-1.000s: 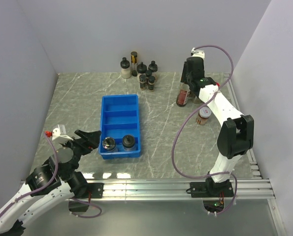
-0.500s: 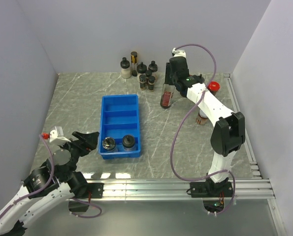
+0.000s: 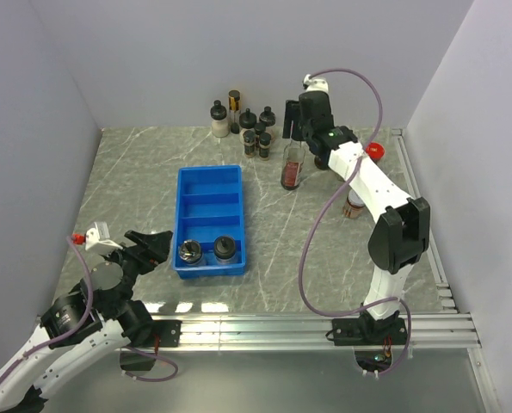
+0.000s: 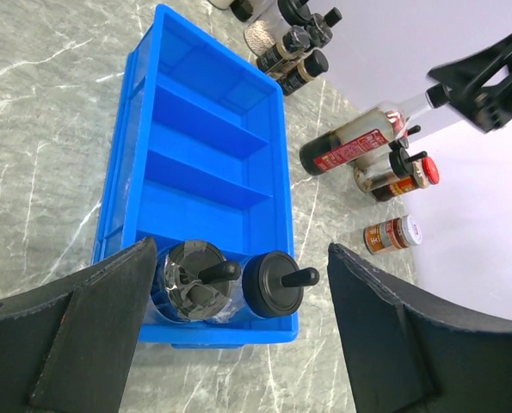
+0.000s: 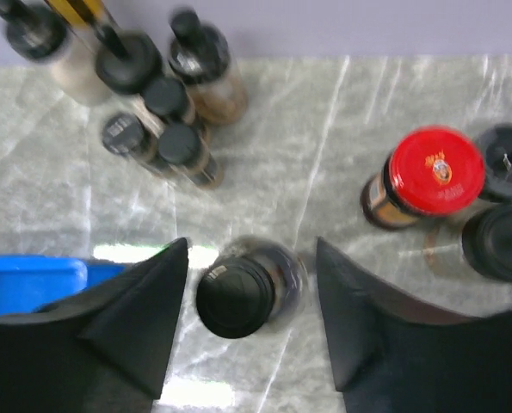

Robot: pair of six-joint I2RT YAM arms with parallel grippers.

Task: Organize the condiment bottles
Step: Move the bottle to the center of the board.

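The right gripper [image 5: 251, 249] hangs with its fingers spread, one at each side of the dark sauce bottle [image 5: 234, 297], and it does not pinch the bottle. The bottle stands directly below the gripper on the table [image 3: 135, 172], with its long axis upright and the black cap pointing up into the gap. I judge that the next move will draw the gripper back to the right, off the bottle. From the bottle, the group of bottles [image 3: 247, 125] at the back wall lies near, at about 10 o'clock, the red-capped jar [image 3: 373, 151] lies at 2 o'clock, and the blue tray [image 3: 180, 215] lies at 8 o'clock. The left gripper [image 3: 152, 243] is also wide open and holds nothing. It waits well apart at 7 o'clock, beside the near end of the tray where two jars [image 3: 224, 248] sit, so the right arm is clearly the nearer one. One second ago the right gripper carried this bottle further toward 3 o'clock, in front of the red-capped jar. Now the bottle is set down closer to the group, while the left arm has hardly moved.
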